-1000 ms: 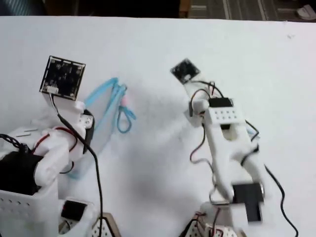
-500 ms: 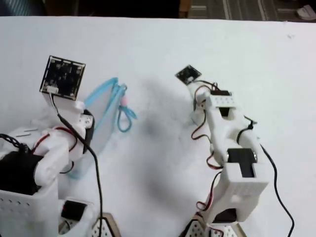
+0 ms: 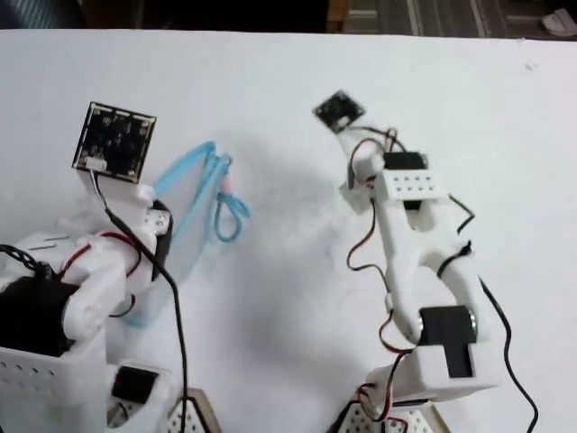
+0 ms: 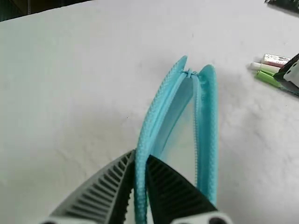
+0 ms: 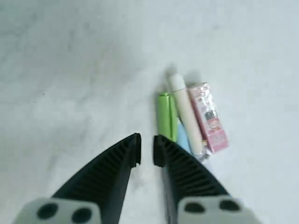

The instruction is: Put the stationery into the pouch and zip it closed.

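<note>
Left pincer (image 4: 141, 162) grips the pouch (image 4: 161, 112) rim; right pincer (image 5: 146, 150) hangs beside stationery (image 5: 187, 116).

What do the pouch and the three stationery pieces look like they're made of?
Pouch: probably soft translucent blue plastic, since the table shows through it in the high view, with a ribbed, woven-looking edge band. Green marker and white pen: smooth, likely hard plastic. Pink piece: glossy printed wrapper; what is inside can't be told.
</note>
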Tool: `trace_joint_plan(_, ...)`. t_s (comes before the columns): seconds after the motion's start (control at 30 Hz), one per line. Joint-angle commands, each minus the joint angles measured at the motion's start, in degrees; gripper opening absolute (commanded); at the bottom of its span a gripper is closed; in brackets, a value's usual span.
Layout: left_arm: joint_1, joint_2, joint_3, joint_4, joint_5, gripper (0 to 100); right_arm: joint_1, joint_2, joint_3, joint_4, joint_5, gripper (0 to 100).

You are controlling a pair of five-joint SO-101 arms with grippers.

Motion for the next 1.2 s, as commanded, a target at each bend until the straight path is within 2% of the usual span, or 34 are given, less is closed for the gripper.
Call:
trace_joint_plan(0.0,0.0,-0.2,0.1,-0.9,0.5,2,2.3,-0.4,-4.2,0.4,-0.9,35.1)
trace_joint_plan(0.07,0.1,-0.2,0.1,-0.9,0.5,2,3.5,4.5,-5.1,0.7,-0.7,43.0)
trace_joint_plan(0.17,0.1,-0.2,0.0,-0.9,0.5,2,5.5,14.0,-9.0,0.4,-0.8,40.0)
trace_joint_plan(0.3,-0.1,-0.2,0.0,-0.9,0.6,2,6.5,26.6,-17.6,2.5,-0.9,28.3)
trace_joint_plan(0.4,-0.1,-0.2,0.0,-0.9,0.6,2,5.3,32.6,-24.4,9.3,-0.9,19.3)
trace_joint_plan(0.53,-0.1,-0.2,0.0,-0.9,0.6,2,4.4,36.5,-31.9,16.4,-1.1,0.9)
trace_joint_plan(0.6,-0.1,-0.2,0.0,-0.9,0.6,2,4.4,37.4,-35.2,19.1,-1.1,3.9)
trace_joint_plan(0.7,-0.1,-0.3,0.0,-0.9,0.6,2,4.4,37.7,-39.6,23.9,-1.1,1.2)
trace_joint_plan(0.97,0.0,-0.3,0.0,-0.9,0.6,2,4.4,38.2,-48.9,32.0,-0.6,2.7)
trace_joint_plan(1.03,0.1,-0.3,-0.1,-0.9,0.6,2,4.4,38.3,-48.9,32.2,-0.5,8.3)
trace_joint_plan(1.17,0.1,-0.2,0.0,-0.9,0.6,2,2.0,39.9,-48.4,34.3,-0.5,26.2)
